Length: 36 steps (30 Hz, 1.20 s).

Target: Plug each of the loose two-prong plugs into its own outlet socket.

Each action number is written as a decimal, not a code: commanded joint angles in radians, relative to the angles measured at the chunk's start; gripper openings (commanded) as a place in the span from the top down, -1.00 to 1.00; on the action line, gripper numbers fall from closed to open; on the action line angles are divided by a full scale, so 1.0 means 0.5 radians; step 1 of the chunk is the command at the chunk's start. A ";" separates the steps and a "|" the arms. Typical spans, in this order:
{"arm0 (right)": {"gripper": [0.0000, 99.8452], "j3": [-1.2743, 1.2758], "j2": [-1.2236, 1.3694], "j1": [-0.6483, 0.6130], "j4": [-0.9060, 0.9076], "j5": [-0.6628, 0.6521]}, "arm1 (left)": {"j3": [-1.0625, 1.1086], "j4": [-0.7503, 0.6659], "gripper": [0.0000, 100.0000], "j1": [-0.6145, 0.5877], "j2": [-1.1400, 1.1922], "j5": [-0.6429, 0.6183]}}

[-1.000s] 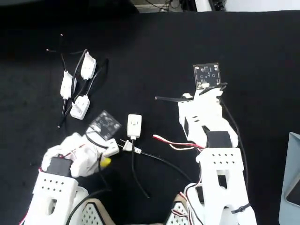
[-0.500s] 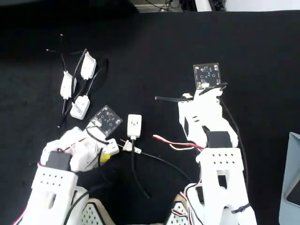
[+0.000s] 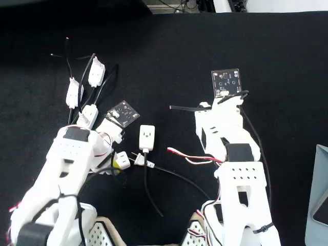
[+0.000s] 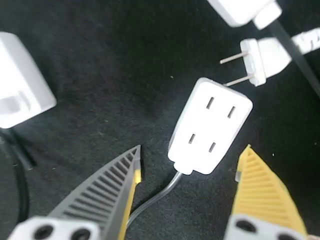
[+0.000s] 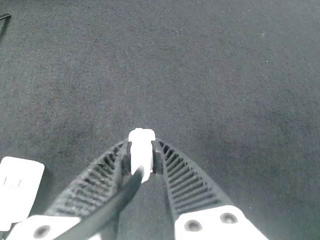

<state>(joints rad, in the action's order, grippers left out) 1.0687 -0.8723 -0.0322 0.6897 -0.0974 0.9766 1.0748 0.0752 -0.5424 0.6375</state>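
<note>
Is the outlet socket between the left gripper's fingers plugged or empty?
Empty. All slots of the outlet socket are bare, and the nearest two-prong plug lies beside it, prongs exposed.

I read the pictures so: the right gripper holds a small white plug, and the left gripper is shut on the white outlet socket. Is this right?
Not fully. The left gripper is open: the left wrist view shows its fingers apart on either side of the outlet socket, not touching it. The right gripper does hold a small white plug.
</note>
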 commanded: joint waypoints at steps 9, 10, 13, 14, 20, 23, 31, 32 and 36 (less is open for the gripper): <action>0.98 -0.032 -0.038 -0.031 -0.031 -0.012 | -0.308 -0.141 0.58 0.023 0.605 -0.160; 0.98 -0.032 -0.038 -0.031 -0.031 -0.012 | -0.308 -0.172 0.62 0.023 0.638 -0.196; 0.98 -0.032 -0.038 -0.031 -0.031 -0.012 | -0.305 -0.221 0.66 0.023 0.706 -0.322; 0.98 -0.032 -0.038 -0.031 -0.031 -0.012 | -0.311 -0.221 0.66 0.020 0.718 -0.371; 0.98 -0.032 -0.038 -0.031 -0.031 -0.012 | -0.305 -0.206 0.65 0.023 0.715 -0.519; 0.98 -0.032 -0.038 -0.031 -0.031 -0.012 | -0.330 -0.120 0.54 0.005 0.715 -0.516; 0.98 -0.032 -0.038 -0.031 -0.031 -0.012 | -0.327 -0.049 0.40 0.005 0.512 -0.267; 0.98 -0.032 -0.038 -0.031 -0.031 -0.012 | -0.324 -0.077 0.42 0.002 0.494 -0.209; 0.98 -0.029 -0.038 -0.031 -0.031 -0.012 | -0.290 -0.252 0.44 -0.048 0.488 -0.150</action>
<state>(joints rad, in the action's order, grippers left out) 1.0687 -0.8723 -0.0322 0.6897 -0.0974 0.8431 1.0196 0.0752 -0.2662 0.5286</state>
